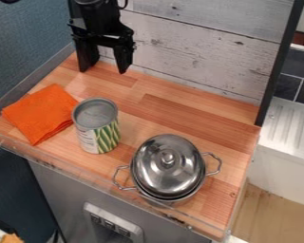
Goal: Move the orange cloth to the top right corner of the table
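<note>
My gripper (pixel 104 70) hangs at the back left of the table (pixel 180 114), its two fingers apart and pointing down, with nothing between them. The orange cloth (pixel 40 113) lies flat at the table's left side, below and to the left of the gripper and apart from it. Part of the cloth's right side is close beside the can.
A can (pixel 96 125) with a green and white label stands just right of the cloth. A lidded metal pot (pixel 168 167) with two side handles sits near the front edge. A whitewashed plank wall (pixel 199 40) closes off the back.
</note>
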`<state>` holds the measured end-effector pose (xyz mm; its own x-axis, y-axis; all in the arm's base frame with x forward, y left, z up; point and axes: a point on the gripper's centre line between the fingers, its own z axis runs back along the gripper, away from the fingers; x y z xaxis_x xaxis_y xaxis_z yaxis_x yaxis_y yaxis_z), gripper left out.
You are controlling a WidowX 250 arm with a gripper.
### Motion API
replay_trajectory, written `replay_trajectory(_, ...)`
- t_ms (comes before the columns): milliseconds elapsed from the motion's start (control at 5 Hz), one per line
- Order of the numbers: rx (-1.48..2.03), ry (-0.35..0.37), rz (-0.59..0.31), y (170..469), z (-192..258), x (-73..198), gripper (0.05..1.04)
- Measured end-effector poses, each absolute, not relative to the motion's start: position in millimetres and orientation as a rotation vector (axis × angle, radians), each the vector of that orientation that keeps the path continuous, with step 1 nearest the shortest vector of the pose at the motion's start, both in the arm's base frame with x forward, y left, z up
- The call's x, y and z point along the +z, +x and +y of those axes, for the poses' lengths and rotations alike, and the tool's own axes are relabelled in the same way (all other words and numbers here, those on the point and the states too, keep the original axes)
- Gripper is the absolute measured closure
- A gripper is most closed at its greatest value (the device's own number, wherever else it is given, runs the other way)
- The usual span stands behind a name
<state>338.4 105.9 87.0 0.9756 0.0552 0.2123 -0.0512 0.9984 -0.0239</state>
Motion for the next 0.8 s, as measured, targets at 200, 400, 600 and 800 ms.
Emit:
replay_trajectory(200,0.054,-0.028,-0.183,336,106,76,0.083)
replay_trajectory(400,0.097,-0.024,-0.16,324,133,68,0.083)
replay_trajectory(600,0.158,0.0,-0.116,306,165,56,0.083)
replay_trajectory(800,0.142,0.055,-0.064,284,195,45,0.083)
